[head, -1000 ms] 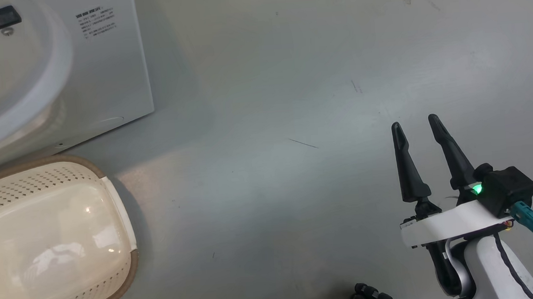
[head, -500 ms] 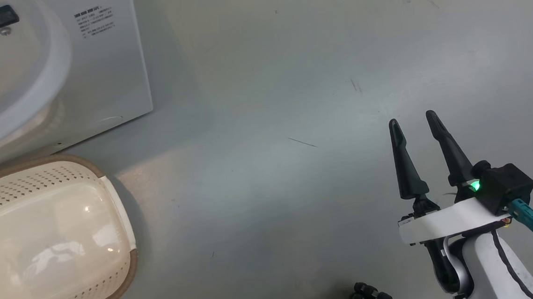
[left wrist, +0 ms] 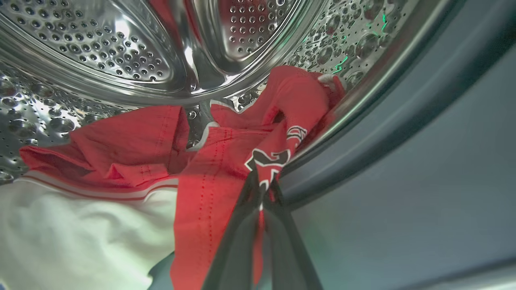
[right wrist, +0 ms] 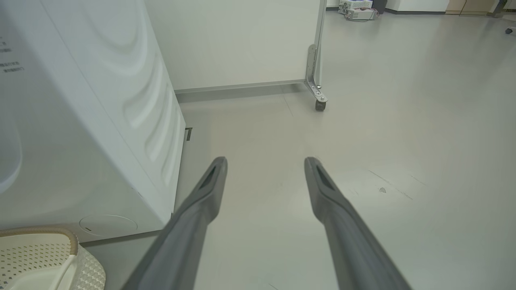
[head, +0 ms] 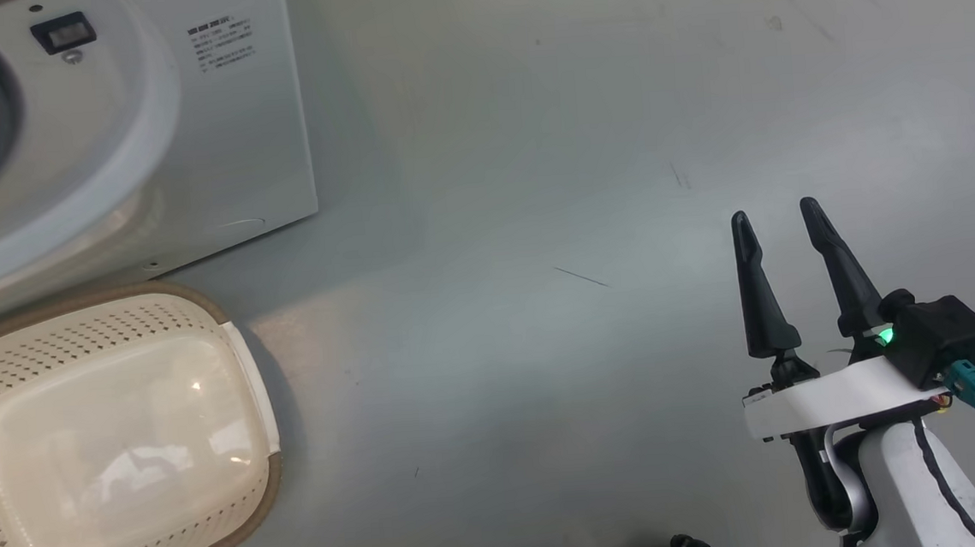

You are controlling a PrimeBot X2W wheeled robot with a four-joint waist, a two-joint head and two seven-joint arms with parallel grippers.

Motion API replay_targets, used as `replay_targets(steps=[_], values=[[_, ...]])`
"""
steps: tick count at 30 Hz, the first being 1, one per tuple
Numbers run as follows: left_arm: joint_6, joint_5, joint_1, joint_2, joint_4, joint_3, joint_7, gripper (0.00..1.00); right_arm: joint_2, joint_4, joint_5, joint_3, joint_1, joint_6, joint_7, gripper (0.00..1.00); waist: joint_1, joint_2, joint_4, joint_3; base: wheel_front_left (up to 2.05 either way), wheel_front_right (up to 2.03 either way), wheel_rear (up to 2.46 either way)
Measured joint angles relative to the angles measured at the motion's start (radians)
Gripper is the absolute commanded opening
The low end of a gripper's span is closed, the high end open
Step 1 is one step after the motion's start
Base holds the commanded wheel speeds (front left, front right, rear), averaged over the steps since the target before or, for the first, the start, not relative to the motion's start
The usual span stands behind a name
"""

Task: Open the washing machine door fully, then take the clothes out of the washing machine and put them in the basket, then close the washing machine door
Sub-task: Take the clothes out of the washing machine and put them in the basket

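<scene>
So, my left gripper (left wrist: 262,188) is clamped right down on a fold of the clothes (left wrist: 133,149). The two fingers meet on the red fabric just below a black-and-white printed number. The rest of the red stuff spreads away to the left of my fingertips and bunches up just above them. A big white panel with stripe trim lies down to the lower left. All of it is lying inside the perforated steel drum (left wrist: 100,52), which curves over the top of the pile. The bit I've got hold of is right at the drum's lip. The grey rubber ring (left wrist: 403,104) runs just beside my fingertips on the right.

My right gripper (head: 780,219) is the lazy one: fingers spread wide apart with nothing between them, hanging over the bare grey floor (head: 532,176). The little light at its base glows green. From its own camera the right gripper (right wrist: 264,165) has the white side of the washing machine (right wrist: 80,121) off to the left of its fingers. Ahead of the tips there's a white partition (right wrist: 242,40) on a caster.

The basket (right wrist: 40,249) is low down on the left of that gripper, tucked just beside the foot of the washing machine (head: 256,152). From my head I see the cream basket (head: 71,337) well apart from the right gripper, off to its left, with its glossy bottom showing.
</scene>
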Motion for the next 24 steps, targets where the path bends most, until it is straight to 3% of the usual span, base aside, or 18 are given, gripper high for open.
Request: replay_targets(steps=[14,24], values=[[-0.008,-0.006,0.061,-0.125,0.024,-0.089,-0.14,0.0,-0.014,0.031,-0.019,-0.033,0.0,0.012,0.0,1.0,0.0,0.0,0.11,-0.086,0.0,0.0,0.0],[-0.009,-0.013,0.143,-0.182,0.025,-0.132,-0.241,0.0,-0.035,0.061,-0.023,-0.046,0.004,0.026,0.0,1.0,0.0,0.0,0.213,-0.168,0.0,0.0,0.0]])
